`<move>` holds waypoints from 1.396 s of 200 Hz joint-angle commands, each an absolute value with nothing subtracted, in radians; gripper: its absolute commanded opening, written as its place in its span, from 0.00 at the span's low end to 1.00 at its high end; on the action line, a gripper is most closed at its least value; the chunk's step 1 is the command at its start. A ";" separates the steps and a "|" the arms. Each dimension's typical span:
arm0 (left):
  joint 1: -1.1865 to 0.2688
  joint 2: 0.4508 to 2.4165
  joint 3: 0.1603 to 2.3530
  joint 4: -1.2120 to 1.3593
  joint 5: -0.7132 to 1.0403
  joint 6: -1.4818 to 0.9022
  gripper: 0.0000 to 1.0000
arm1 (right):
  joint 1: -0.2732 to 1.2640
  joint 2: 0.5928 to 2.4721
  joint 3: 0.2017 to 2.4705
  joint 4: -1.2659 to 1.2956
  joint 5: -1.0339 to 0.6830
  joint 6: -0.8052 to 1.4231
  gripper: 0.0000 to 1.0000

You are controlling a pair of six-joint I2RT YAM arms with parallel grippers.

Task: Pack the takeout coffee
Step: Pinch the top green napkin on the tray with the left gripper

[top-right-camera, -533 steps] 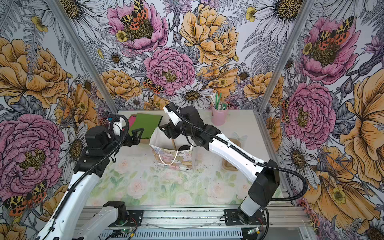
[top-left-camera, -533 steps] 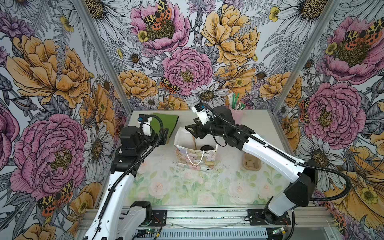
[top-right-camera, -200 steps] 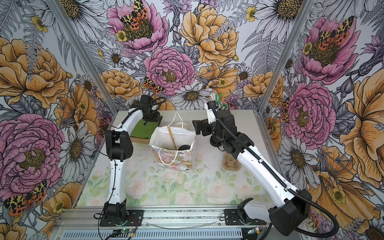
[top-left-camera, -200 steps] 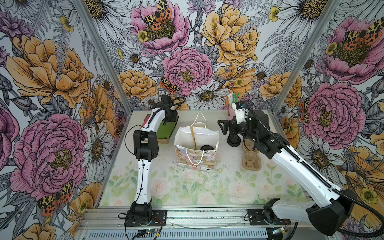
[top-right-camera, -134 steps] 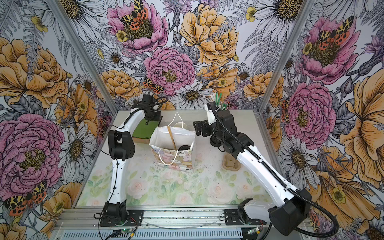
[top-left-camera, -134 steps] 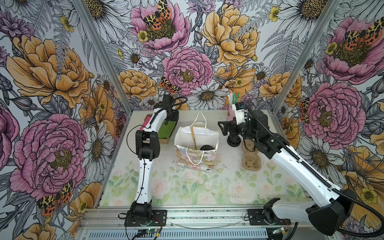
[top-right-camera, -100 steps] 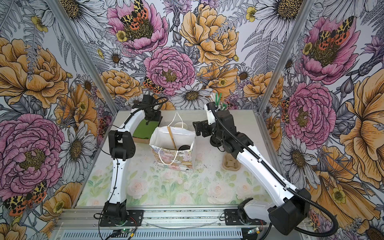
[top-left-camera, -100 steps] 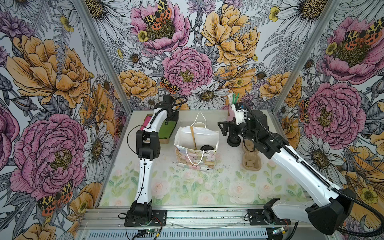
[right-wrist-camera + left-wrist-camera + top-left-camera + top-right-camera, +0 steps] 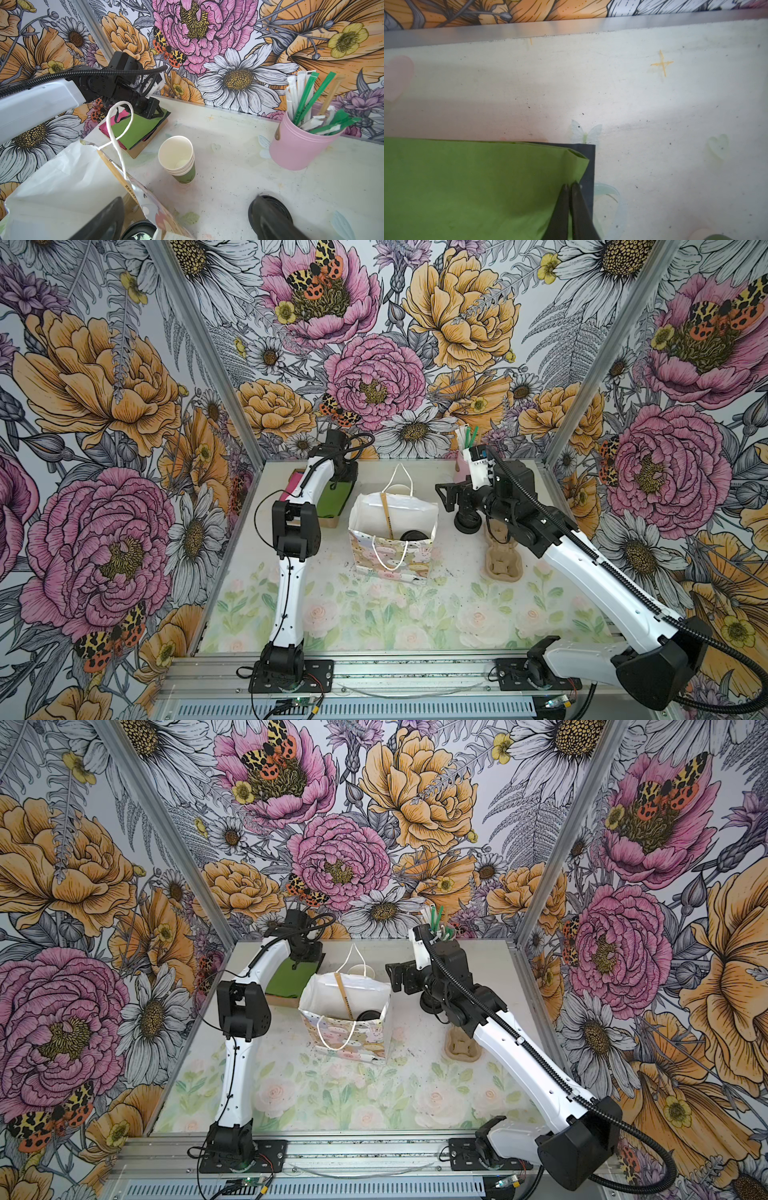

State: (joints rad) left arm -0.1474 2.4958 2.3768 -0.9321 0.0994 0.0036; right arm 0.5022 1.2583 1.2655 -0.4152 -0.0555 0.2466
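Now the left end effector (image 9: pixel 570 185) pinches green paper (image 9: pixel 477 187) at the desk (image 9: pixel 654 104) corner; the right end effector (image 9: pixel 188 202) is open.

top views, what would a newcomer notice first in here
The huge floral wallpaper on all three walls hits first. Next comes the open gift bag mid-table, with the takeout coffee showing its black lid inside. Then the arms: the left gripper is pinched shut on a green paper sheet at the far left, and the right gripper is open just right of the bag.
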 commanded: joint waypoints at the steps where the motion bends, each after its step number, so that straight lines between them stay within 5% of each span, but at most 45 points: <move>1: -0.147 2.500 2.396 -0.930 0.100 -0.002 0.00 | 0.495 1.249 1.266 -0.424 -0.043 0.250 0.97; 172: -0.093 2.212 2.264 -0.927 0.234 -0.054 0.00 | 0.494 1.249 1.250 -0.424 -0.035 0.222 0.97; 279: 0.014 2.307 2.296 -0.922 0.328 0.016 0.00 | 0.494 1.267 1.245 -0.423 -0.054 0.234 0.97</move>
State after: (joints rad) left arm -0.0055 2.2578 2.2608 -0.9356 0.2836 -0.0189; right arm 0.5022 1.2587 1.2514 -0.4229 -0.0525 0.2356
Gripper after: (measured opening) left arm 0.045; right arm 0.969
